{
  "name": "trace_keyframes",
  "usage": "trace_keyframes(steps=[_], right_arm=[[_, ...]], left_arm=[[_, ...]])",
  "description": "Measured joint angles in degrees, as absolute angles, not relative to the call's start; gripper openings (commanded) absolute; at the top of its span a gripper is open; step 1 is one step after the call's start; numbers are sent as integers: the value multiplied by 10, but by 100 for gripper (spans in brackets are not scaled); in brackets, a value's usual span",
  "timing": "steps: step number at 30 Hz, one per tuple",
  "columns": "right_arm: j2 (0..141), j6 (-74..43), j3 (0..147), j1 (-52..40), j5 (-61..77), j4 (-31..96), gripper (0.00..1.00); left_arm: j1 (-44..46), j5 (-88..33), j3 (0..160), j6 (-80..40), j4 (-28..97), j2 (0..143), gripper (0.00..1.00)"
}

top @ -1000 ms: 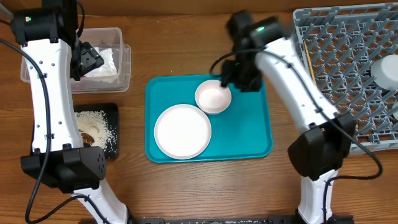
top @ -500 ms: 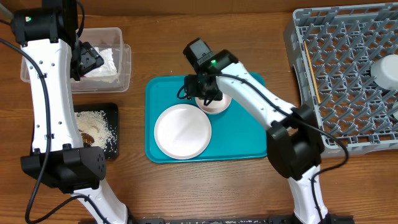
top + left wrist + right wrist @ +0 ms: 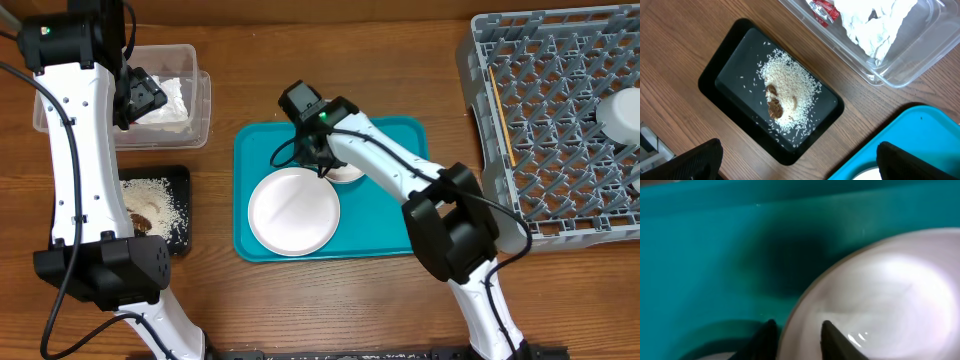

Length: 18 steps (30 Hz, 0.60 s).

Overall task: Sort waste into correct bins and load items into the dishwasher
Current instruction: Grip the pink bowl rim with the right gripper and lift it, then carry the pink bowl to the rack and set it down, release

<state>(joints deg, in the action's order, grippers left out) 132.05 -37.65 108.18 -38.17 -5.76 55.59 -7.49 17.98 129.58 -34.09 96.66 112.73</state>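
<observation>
Now smaller pinkish-white plate (image 3: 880,295) lies in upper middle of teal tray (image 3: 400,215), beside large white plate (image 3: 294,210). Right gripper (image 3: 797,332), a second ago at tray's far edge, has swung to plate's left rim. Jaws parted astride rim, not clamped. Judgement: pickup for dish rack (image 3: 560,120) imminent. Left gripper (image 3: 800,160) spread, empty, left of tray.

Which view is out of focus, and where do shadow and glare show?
Right wrist view: blurred, with a dark shadow on the teal tray beside the small plate, which carries a glare spot. Left wrist view: sharp, rice grains distinct in the black tray. Overhead view: crisp, evenly lit.
</observation>
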Motion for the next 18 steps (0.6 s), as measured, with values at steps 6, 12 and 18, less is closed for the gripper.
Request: trace_keyframes(steps=[6,12,18], right_arm=[[1326,-383,1113,-380,-76,611,4],[1329,-372,1237,-354,-72,723,4],[1332,-320,1452,-270,-68,856,4]], left_arm=[[-75,180,1296,-341,967,1127,100],[-75,180,1296,-341,967,1127,100],[-75,180,1296,-341,967,1127,100]])
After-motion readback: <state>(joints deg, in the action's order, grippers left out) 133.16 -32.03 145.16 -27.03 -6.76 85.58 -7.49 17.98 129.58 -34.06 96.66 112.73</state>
